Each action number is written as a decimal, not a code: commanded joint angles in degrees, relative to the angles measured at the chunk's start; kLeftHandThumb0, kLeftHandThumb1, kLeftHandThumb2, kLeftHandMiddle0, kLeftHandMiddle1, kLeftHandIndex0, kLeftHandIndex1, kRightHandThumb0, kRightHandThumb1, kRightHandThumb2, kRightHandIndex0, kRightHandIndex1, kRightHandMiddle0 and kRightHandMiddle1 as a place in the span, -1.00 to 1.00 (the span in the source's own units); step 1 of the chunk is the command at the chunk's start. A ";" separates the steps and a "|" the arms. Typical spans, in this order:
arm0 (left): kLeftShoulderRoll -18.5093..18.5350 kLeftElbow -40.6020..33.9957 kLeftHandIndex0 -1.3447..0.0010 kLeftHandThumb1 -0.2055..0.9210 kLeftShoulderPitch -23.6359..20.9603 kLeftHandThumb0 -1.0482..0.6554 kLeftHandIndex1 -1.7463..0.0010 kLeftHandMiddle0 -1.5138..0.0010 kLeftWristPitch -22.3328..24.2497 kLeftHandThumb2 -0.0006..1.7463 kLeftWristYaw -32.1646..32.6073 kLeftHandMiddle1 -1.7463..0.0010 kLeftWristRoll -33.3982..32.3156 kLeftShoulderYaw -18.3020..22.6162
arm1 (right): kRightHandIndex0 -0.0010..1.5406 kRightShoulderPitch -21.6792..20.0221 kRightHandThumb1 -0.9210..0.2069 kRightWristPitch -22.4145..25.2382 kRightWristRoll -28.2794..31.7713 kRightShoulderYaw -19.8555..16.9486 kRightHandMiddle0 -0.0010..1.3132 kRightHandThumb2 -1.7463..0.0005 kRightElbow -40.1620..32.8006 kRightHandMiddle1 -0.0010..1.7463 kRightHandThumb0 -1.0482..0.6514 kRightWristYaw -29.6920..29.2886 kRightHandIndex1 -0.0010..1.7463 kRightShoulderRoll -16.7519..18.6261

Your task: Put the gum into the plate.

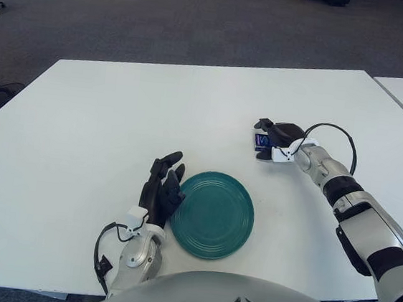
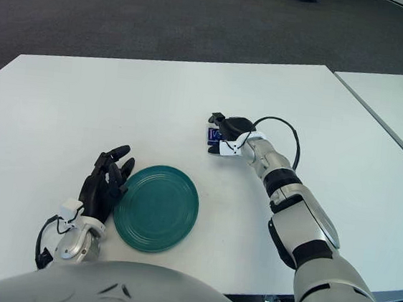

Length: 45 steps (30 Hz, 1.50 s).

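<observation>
The right hand [image 1: 273, 138] has its fingers [image 1: 265, 124] open around the gum [image 1: 262, 141], a small blue pack resting between them on the white table [image 1: 83, 110], beyond the green plate [image 1: 213, 214]. To do this step well, I think the grasp should be closed first, the pack lifted clear, carried over the plate's middle and let go low. The left hand [image 1: 161, 190] shows just left of the plate, fingers released and holding nothing.

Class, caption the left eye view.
Right hand is open around the gum beyond the green plate; left hand beside it.
</observation>
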 commanded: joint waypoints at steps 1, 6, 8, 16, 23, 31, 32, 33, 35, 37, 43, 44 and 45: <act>-1.08 -1.11 0.78 1.00 -0.37 -0.80 -0.14 0.34 0.73 0.04 0.50 1.00 0.08 -0.42 | -0.55 -2.20 -1.00 0.54 -0.46 0.73 -1.00 0.39 2.32 -0.31 -0.56 -0.58 -1.00 0.35; -1.00 -1.32 0.79 1.00 -0.55 -0.80 -0.14 0.35 1.09 0.02 0.49 1.00 0.05 -0.26 | -0.54 -2.32 -1.00 0.85 -0.66 1.70 -1.00 0.37 4.33 -0.32 -0.57 -1.24 -1.00 0.52; -0.96 -1.34 0.81 1.00 -0.59 -0.80 -0.13 0.36 1.15 0.02 0.49 1.00 0.15 -0.25 | -0.54 -2.34 -1.00 0.95 -0.64 2.02 -1.00 0.36 4.83 -0.32 -0.57 -1.34 -1.00 0.58; -1.19 -1.57 0.78 1.00 -0.98 -0.80 -0.15 0.35 1.53 0.00 0.40 0.99 -0.21 -0.31 | -0.56 -2.23 -1.00 0.81 -0.72 3.36 -1.00 0.29 6.02 -0.33 -0.60 -1.43 -1.00 0.51; -1.38 -2.41 0.74 1.00 -0.84 -0.80 -0.17 0.31 1.10 -0.03 0.14 0.98 -1.24 -0.14 | -0.57 -1.48 -1.00 -0.23 -1.09 4.58 -1.00 0.21 5.67 -0.35 -0.62 -1.39 -1.00 -1.16; -1.11 -1.80 0.78 1.00 -1.23 -0.81 -0.14 0.32 0.38 -0.05 -0.35 0.98 -3.11 0.67 | -0.53 -1.63 -1.00 -1.09 -1.13 5.39 -1.00 0.14 5.86 -0.28 -0.62 -1.47 -0.98 -2.86; -1.14 -1.63 0.80 1.00 -1.35 -0.80 -0.13 0.33 0.31 -0.05 -0.30 0.99 -3.16 0.69 | -0.49 -1.71 -1.00 -1.20 -1.19 5.46 -1.00 0.14 5.95 -0.17 -0.62 -1.66 -0.96 -3.05; -1.20 -1.50 0.82 1.00 -1.44 -0.80 -0.12 0.33 0.24 -0.05 -0.34 0.99 -3.36 0.72 | -0.47 -1.83 -1.00 -1.38 -1.32 5.56 -1.00 0.15 6.11 0.03 -0.61 -2.08 -0.80 -3.28; -1.26 -1.41 0.82 1.00 -1.48 -0.80 -0.11 0.33 0.17 -0.05 -0.41 0.99 -3.63 0.73 | -0.57 -1.95 -1.00 -1.58 -1.43 5.69 -0.98 0.16 6.29 0.41 -0.60 -2.57 -0.18 -3.49; -1.36 -1.36 0.82 1.00 -1.51 -0.79 -0.10 0.32 0.19 -0.05 -0.59 0.99 -4.12 0.70 | -0.61 -2.05 -1.00 -1.99 -2.07 6.14 -0.93 0.16 6.57 0.65 -0.58 -4.48 0.25 -3.73; -1.44 -1.32 0.83 1.00 -1.67 -0.77 -0.08 0.31 0.40 -0.08 -0.30 0.98 -4.13 0.42 | -0.27 -2.22 -1.00 -3.28 -3.93 7.45 -0.38 0.19 7.46 0.97 -0.47 -9.78 0.94 -4.13; -1.43 -1.37 0.83 1.00 -1.62 -0.77 -0.08 0.31 0.40 -0.08 -0.18 0.98 -3.97 0.35 | -0.25 -2.18 -1.00 -3.43 -4.01 7.59 -0.36 0.20 7.60 0.98 -0.46 -10.36 0.95 -4.20; -1.42 -1.52 0.83 1.00 -1.42 -0.77 -0.07 0.32 0.29 -0.08 -0.12 0.98 -3.90 0.31 | -0.22 -2.06 -1.00 -3.65 -4.11 7.76 -0.31 0.20 7.65 0.98 -0.45 -10.90 0.97 -4.37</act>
